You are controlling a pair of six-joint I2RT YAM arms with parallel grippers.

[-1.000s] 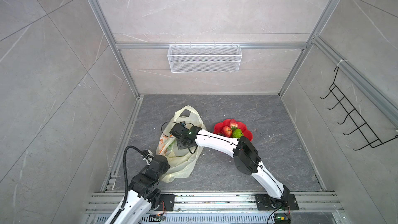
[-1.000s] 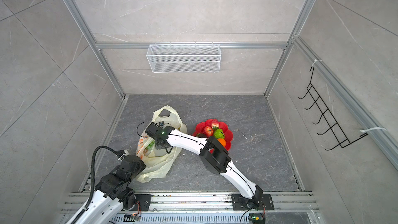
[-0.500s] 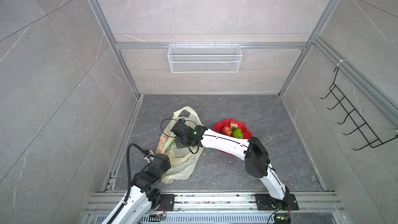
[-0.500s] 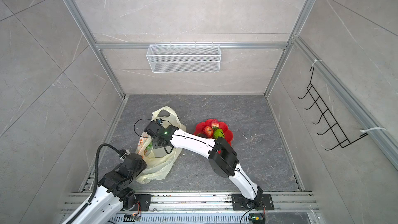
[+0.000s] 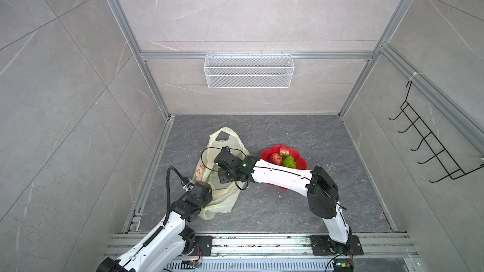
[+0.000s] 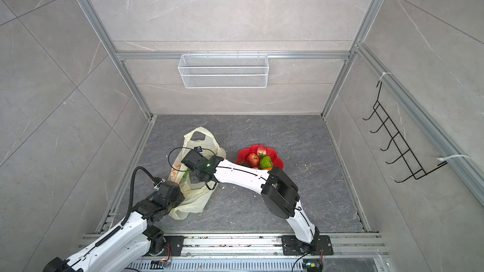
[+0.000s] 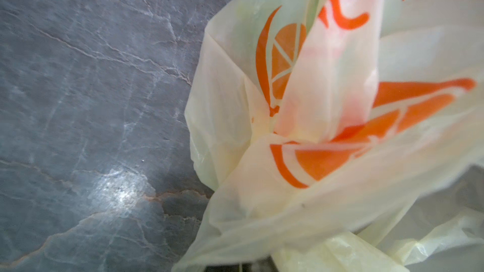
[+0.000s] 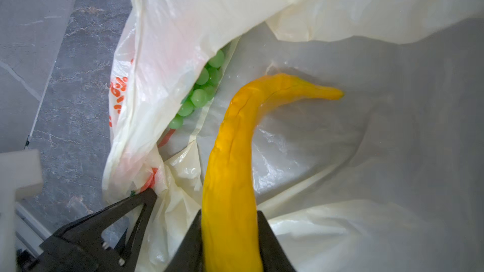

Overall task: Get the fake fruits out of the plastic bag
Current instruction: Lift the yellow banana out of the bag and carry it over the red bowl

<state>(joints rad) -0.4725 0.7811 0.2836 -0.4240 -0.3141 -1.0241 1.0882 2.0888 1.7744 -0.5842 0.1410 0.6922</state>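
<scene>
The grey stone bench [image 5: 288, 205] carries everything. A white wire basket [image 5: 248, 74] hangs on the back wall and a black hook rack [image 5: 429, 153] on the right wall, both well apart from the work.

The cream bag [image 5: 225, 200] lies left of centre. Its long axis runs front to back, with a handle loop pointing at the back wall. The right arm [image 5: 282, 176] reaches across the middle, over the near part of the red plate [image 5: 301, 163] just right of the bag, and hides that part.

Inside the bag, the banana [image 8: 230, 153] runs lengthwise away from the right pincer [image 8: 183, 205], its thin end curving aside. The green grapes [image 8: 204, 87] sit beside it under a fold.

Two red fruits [image 5: 275, 157] and a green fruit [image 5: 289, 162] rest on the plate.

The right pincer is closed on the banana, with one finger on each side of it. The left pincer [image 5: 205, 192] is closed on the bag's near edge.
</scene>
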